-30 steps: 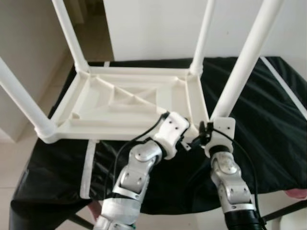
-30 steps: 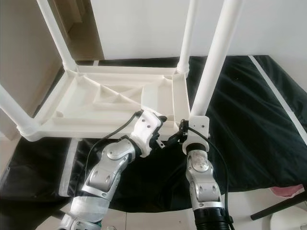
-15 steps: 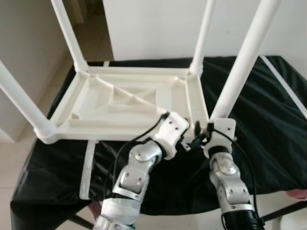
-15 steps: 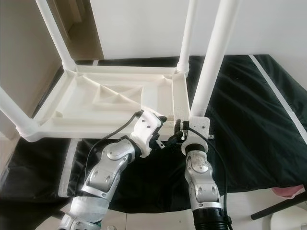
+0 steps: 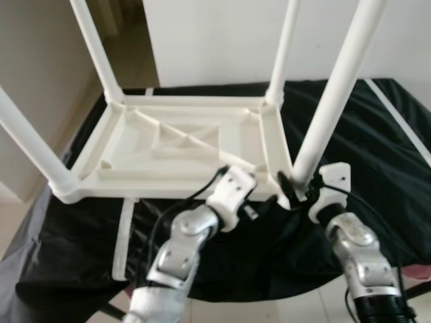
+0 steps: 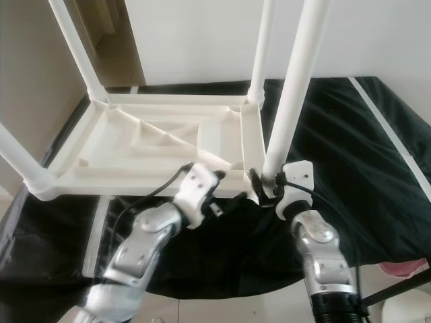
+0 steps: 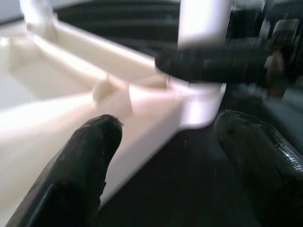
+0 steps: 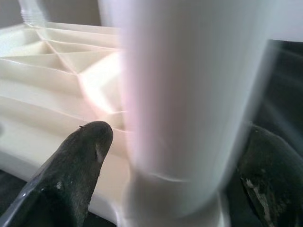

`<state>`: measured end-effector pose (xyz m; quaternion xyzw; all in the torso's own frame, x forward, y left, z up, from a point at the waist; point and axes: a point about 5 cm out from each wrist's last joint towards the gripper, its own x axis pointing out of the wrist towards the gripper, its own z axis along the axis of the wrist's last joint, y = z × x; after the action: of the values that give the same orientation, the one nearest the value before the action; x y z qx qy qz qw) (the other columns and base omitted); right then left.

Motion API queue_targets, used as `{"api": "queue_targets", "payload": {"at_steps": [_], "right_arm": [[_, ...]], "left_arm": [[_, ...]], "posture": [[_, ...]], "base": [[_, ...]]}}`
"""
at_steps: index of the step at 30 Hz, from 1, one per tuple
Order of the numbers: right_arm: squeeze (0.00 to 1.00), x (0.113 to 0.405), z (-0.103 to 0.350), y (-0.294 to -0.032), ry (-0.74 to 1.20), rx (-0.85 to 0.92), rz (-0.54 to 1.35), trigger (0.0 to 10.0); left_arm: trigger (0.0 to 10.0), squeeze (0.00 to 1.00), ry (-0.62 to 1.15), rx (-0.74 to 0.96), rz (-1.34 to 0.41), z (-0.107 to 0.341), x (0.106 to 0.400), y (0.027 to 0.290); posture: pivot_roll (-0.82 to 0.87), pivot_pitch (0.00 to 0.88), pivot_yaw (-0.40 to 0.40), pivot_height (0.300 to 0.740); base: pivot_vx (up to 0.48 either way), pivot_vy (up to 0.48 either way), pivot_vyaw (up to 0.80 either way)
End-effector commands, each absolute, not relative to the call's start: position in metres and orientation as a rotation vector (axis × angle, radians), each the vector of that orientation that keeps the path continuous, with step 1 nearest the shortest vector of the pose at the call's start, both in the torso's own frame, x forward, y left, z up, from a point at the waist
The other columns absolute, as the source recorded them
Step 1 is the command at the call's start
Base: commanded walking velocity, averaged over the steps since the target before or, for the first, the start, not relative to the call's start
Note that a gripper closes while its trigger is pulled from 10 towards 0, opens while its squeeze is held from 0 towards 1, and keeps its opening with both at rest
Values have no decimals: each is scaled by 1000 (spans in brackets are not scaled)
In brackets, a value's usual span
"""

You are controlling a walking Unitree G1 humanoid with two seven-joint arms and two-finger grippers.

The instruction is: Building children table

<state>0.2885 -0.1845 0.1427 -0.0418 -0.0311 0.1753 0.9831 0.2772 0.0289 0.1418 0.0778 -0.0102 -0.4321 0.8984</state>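
A black cloth [image 5: 377, 148] covers the desk, and a white strip [image 5: 123, 235] lies on it near its front left edge. On the cloth rests the white plastic children's table [image 5: 175, 145], turned upside down so its ribbed underside faces up and its four legs stand upright from the corners. The near right leg [image 5: 330, 108] rises from the corner closest to the robot; the near left leg [image 5: 30, 145], the far left leg [image 5: 97, 50] and the far right leg [image 5: 284, 47] stand at the other corners.

The right pincer [image 6: 267, 183] is at the base of the near right leg, its fingers [image 8: 78, 165] spread to either side of the tube; they look close against it, though whether they press on it cannot be told. The left pincer [image 5: 259, 205] is just beside that same corner, below the table's front rim, with its fingers [image 7: 80, 161] apart and holding nothing.
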Motion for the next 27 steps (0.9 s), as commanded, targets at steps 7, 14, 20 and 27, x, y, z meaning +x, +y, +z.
{"api": "queue_targets", "payload": {"at_steps": [7, 14, 20, 27], "right_arm": [[0, 293, 143, -197, 23, -177, 565, 10000], [0, 310, 148, -197, 46, -251, 655, 10000], [0, 315, 149, -200, 56, -284, 685, 0], [0, 315, 145, -203, 70, -293, 690, 0]], "left_arm": [[10000, 0, 1, 172, -1071, 145, 261, 28], [10000, 0, -17, 206, -1109, 151, 261, 24], [10000, 0, -9, 196, -1123, 153, 256, 23], [10000, 0, -8, 197, -1127, 153, 255, 24]], "posture": [[-53, 11, 34, 740], [-48, 7, 32, 740], [-36, 8, 20, 740], [-32, 15, 11, 740]], "base": [[0, 0, 0], [0, 0, 0], [0, 0, 0], [0, 0, 0]]}}
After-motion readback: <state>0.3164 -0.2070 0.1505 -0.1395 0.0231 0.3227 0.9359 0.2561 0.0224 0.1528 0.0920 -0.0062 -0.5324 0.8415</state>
